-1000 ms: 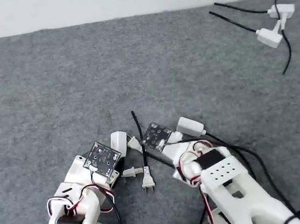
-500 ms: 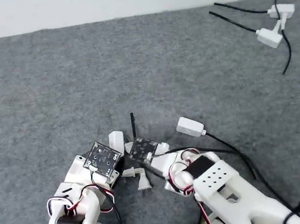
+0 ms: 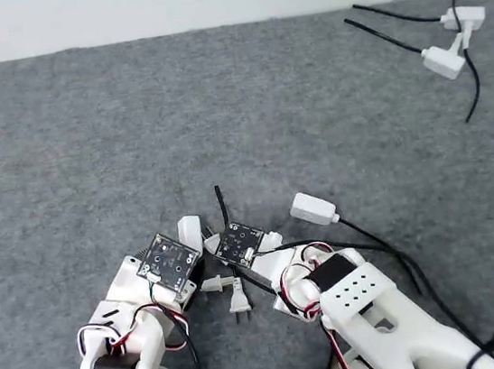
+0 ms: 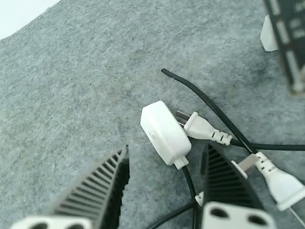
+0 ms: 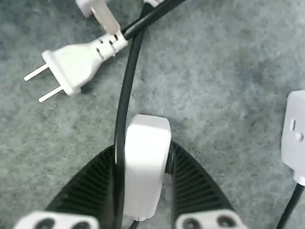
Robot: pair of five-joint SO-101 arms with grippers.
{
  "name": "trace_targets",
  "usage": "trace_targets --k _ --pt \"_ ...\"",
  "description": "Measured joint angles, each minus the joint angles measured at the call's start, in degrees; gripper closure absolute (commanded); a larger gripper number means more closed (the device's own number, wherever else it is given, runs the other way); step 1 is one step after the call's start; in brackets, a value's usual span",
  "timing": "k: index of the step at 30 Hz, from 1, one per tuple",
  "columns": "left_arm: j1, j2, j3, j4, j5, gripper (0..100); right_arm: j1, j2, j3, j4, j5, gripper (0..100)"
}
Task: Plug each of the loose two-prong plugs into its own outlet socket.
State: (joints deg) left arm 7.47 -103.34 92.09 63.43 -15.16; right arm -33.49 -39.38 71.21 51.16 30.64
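Right gripper [image 5: 143,151] shifting left since earlier, dragging black cable [image 5: 125,95]. Jaws clamping white socket block [image 5: 145,171], cable seemingly trapped alongside, risking tugging two-prong plugs [image 3: 240,299], lower centre, astray. Left gripper [image 4: 167,151] jaws gaping around second socket block [image 4: 162,129].

Grey felt-like mat [image 3: 84,124] meets what seems a white wall [image 3: 115,11].

2 white printed bodies, left arm [image 3: 122,342] and right arm [image 3: 387,316], are each carrying 1 black square circuit board [image 3: 168,261] at the wrist and trailing red, black and white wires [image 3: 176,326]. The right arm is showing a perforated plate [image 3: 356,287]. The left gripper [image 4: 167,151] and right gripper [image 5: 143,150] are wearing black ribbed fingers [image 4: 107,181] on white 2-hole bases [image 5: 205,220].
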Motion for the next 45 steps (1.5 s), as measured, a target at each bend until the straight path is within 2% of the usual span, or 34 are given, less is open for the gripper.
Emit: trace_targets --k 11,17,27,34,39,45 --pt "0.0 0.0 0.0 0.0 0.0 76 0.2 0.1 -1.4 2.5 0.0 98.3" --pt "0.0 0.0 0.0 0.0 0.0 76 0.2 0.1 -1.4 2.5 0.0 87.5" --pt "0.0 0.0 0.0 0.0 0.0 76 1.0 0.1 -1.4 2.8 0.0 86.3" --pt "0.0 0.0 0.0 0.0 0.0 76 1.1 -13.3 -1.4 9.3 -0.7 86.2" --pt "0.0 0.0 0.0 0.0 0.0 76 5.9 -23.2 0.7 9.9 -0.2 86.1" --pt "0.0 0.0 0.4 0.0 0.0 76 10.3 -25.3 2.9 10.0 1.5 86.1"
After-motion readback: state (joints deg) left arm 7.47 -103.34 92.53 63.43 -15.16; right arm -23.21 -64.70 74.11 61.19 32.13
